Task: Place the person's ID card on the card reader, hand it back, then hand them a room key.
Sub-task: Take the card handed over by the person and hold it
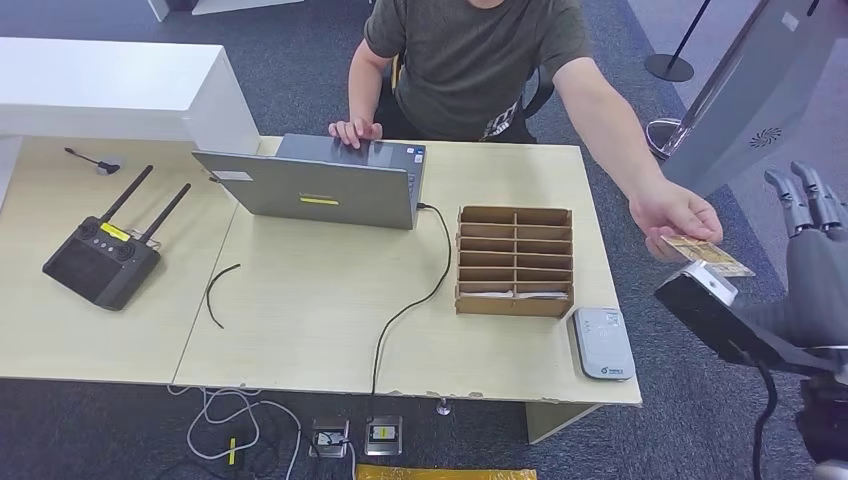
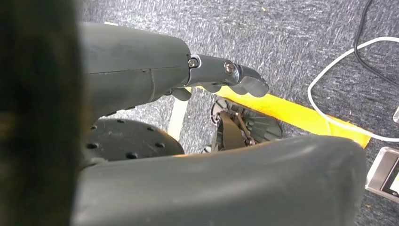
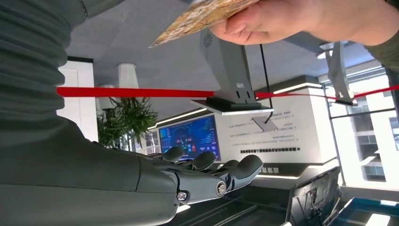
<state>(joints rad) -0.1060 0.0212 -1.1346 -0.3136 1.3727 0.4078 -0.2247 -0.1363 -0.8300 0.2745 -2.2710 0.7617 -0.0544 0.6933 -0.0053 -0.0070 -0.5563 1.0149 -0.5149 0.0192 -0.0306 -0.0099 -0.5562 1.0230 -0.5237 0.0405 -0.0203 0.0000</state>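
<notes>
The right hand's fingers (image 3: 207, 162) lie stretched out and slightly apart with nothing between them; the right hand (image 1: 812, 235) is raised, released, off the table's right edge. Just left of it and slightly farther away, a person's hand (image 1: 675, 215) pinches the ID card (image 1: 705, 255), a tan patterned card, and holds it out past the table's right end. In the right wrist view the card sits clear of the robot's fingers, not touching them.

The left hand (image 2: 221, 77) hangs low over grey carpet near a yellow strip (image 2: 301, 115) and white cables; its fingers curl gently and hold nothing.

On the light wooden table (image 1: 300, 330), the card reader (image 1: 603, 343), a flat grey-white device, lies at the near right corner. Just beside it, toward the far side, stands a cardboard organizer (image 1: 515, 260) of 2 columns of slots; a pale flat item lies in the nearest slots, though what it is cannot be told. A grey laptop (image 1: 320, 185) stands open at the far middle, and the person's other hand (image 1: 355, 130) rests on its keyboard. A black cable (image 1: 410, 300) runs from the laptop's right side to the near edge. At the left lies a black remote controller (image 1: 100, 260) with 2 antennas, and between it and the cable a short black wire (image 1: 215, 290).
</notes>
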